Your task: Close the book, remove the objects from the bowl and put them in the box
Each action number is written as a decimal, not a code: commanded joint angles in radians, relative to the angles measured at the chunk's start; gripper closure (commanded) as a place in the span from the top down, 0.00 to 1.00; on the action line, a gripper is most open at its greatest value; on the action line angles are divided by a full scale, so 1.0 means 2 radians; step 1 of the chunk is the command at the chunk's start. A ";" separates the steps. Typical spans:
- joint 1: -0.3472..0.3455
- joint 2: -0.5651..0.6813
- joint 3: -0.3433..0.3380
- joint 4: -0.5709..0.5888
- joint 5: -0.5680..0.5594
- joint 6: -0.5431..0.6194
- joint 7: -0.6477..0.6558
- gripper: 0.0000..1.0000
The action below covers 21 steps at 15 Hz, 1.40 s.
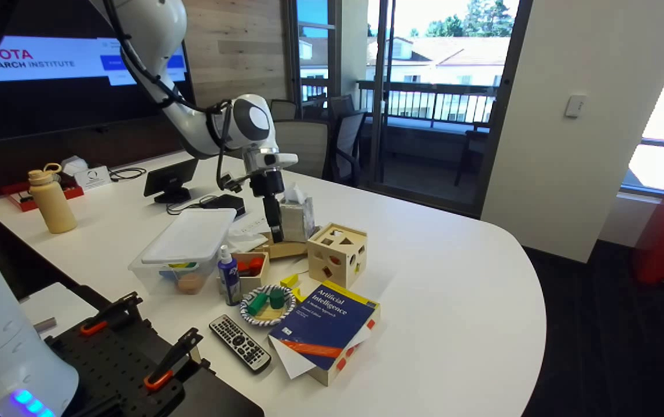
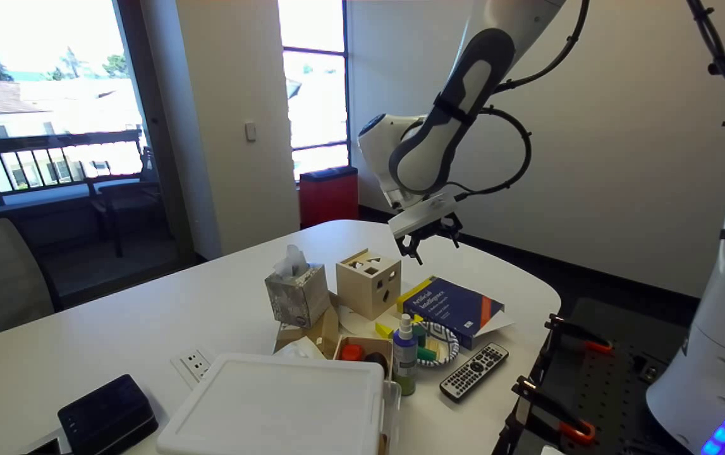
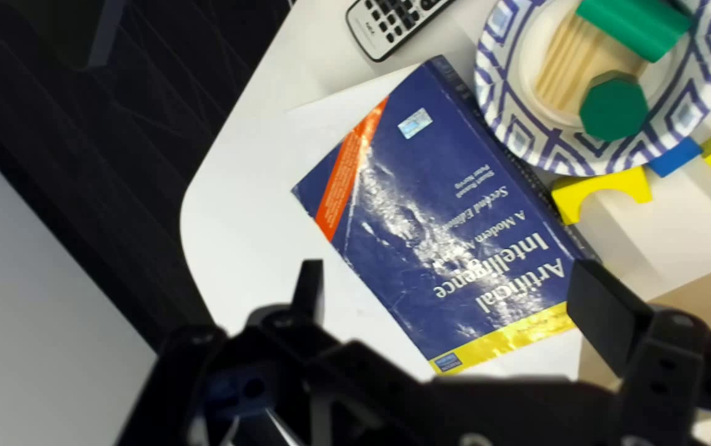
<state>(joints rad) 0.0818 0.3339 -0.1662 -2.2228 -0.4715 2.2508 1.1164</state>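
Note:
The blue book (image 1: pixel 329 324) lies closed, a white sheet sticking out at one corner; it shows in the other views too (image 2: pixel 454 306) (image 3: pixel 448 217). The patterned bowl (image 3: pixel 516 139) beside it holds a green cylinder (image 3: pixel 637 28), a green hexagonal block (image 3: pixel 614 110) and a pale ridged wooden piece (image 3: pixel 572 56). My gripper (image 2: pixel 439 254) is open with nothing between its fingers, above the table; the wrist view (image 3: pixel 448 266) looks down on the book between them. A tan cardboard box with flaps (image 2: pixel 324 332) lies by the tissue box, partly hidden.
A wooden shape cube (image 1: pixel 337 255) stands beyond the book. A small open tan box (image 1: pixel 253 284) holds red and dark pieces. A spray bottle (image 2: pixel 405 354), remote (image 1: pixel 240 343), lidded plastic bin (image 2: pixel 274 398), tissue box (image 2: pixel 299 294) and yellow blocks (image 3: pixel 603 189) crowd round the bowl.

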 commanded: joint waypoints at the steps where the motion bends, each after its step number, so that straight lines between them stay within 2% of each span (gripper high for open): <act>1: -0.036 0.014 0.013 -0.029 0.055 0.104 -0.056 1.00; 3: -0.055 0.043 0.018 -0.041 0.107 0.171 -0.108 1.00; 5: -0.073 0.076 0.027 -0.043 0.162 0.214 -0.168 1.00; 8: -0.111 0.124 0.063 -0.034 0.263 0.244 -0.276 1.00; 11: -0.132 0.155 0.086 -0.020 0.341 0.248 -0.358 1.00; 15: -0.137 0.182 0.085 0.006 0.381 0.238 -0.406 1.00; 21: -0.128 0.207 0.076 0.047 0.384 0.223 -0.409 1.00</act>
<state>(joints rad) -0.1761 0.7238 -0.0100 -2.1753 0.2700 2.7327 0.3332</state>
